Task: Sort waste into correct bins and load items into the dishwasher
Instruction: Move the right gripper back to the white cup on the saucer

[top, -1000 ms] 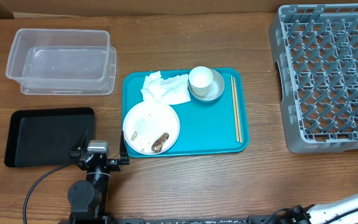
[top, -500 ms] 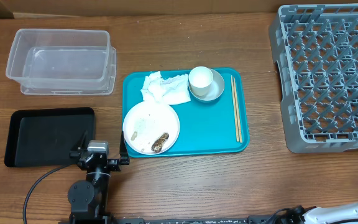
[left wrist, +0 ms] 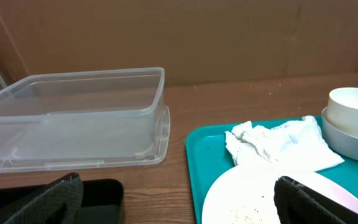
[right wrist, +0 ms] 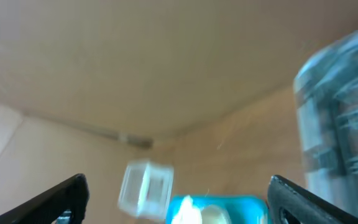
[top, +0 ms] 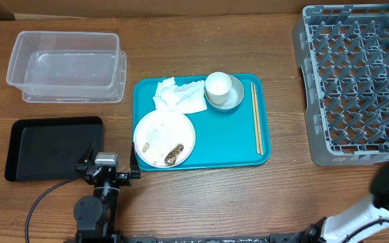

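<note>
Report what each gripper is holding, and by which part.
Nothing is held. The left gripper has its fingers wide apart with nothing between them; the right gripper is likewise spread and empty, though its view is blurred.

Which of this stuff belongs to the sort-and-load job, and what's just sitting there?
Job:
napkin, food lump, plate, cup, saucer, chopsticks, clear tub, black tray, dish rack

Lying about:
teal tray, which only carries the items; cardboard backing
</note>
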Robot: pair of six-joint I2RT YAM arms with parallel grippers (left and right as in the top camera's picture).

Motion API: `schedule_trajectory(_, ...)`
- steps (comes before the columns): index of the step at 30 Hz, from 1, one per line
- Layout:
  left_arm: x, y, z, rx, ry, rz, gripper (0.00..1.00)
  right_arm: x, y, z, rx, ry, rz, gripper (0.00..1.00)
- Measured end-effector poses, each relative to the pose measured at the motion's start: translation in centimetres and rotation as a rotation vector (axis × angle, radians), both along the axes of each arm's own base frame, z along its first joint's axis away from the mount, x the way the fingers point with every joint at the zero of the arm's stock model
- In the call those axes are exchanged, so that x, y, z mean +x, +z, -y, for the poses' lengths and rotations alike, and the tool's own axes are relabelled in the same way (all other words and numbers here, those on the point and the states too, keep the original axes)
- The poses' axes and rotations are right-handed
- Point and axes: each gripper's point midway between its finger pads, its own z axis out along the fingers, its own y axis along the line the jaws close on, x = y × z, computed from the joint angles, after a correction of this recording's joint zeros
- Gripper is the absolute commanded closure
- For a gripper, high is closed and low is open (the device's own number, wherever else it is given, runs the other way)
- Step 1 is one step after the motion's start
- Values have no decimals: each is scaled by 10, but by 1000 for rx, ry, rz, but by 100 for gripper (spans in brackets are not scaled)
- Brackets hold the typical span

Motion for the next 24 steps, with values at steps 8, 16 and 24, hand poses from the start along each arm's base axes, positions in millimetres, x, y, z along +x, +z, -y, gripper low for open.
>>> schedule_trajectory(8,0,0,0,0,0,0,0,5,-97,-198,-550,48,-258,21)
schedule_trajectory(16,0,0,0,0,0,0,0,-30,-136,-292,-902,91,-235,35)
schedule_trajectory(24,0,0,0,0,0,0,0,-37,-206,-319,-1053,81,-307,44)
